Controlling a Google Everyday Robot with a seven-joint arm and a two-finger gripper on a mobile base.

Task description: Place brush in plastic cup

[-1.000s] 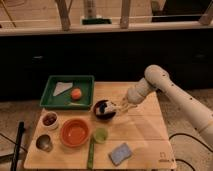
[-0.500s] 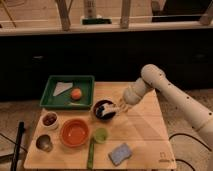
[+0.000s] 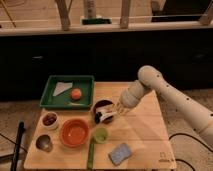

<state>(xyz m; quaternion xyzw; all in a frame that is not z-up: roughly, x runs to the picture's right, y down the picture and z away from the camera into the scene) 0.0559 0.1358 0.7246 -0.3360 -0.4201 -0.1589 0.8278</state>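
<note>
My gripper [image 3: 116, 110] is low over the wooden table [image 3: 145, 142], at the right rim of a dark bowl [image 3: 102, 107]. A small white and dark shape, which looks like the brush [image 3: 106, 117], sits at the gripper's tip by the bowl's front edge. It is held. The pale lime-green plastic cup [image 3: 100, 134] stands upright just in front of the dark bowl, a little below and left of the gripper.
An orange bowl [image 3: 75, 132] is left of the cup. A green tray [image 3: 67, 92] with an orange ball and white cloth is at the back left. A small white bowl [image 3: 50, 120], metal cup [image 3: 44, 143], long green stick [image 3: 91, 154] and blue sponge [image 3: 120, 153] lie nearby.
The arm has shifted slightly left, and the gripper has come a little toward the front edge of the dark bowl. The brush has moved with it. Nothing else has moved.
</note>
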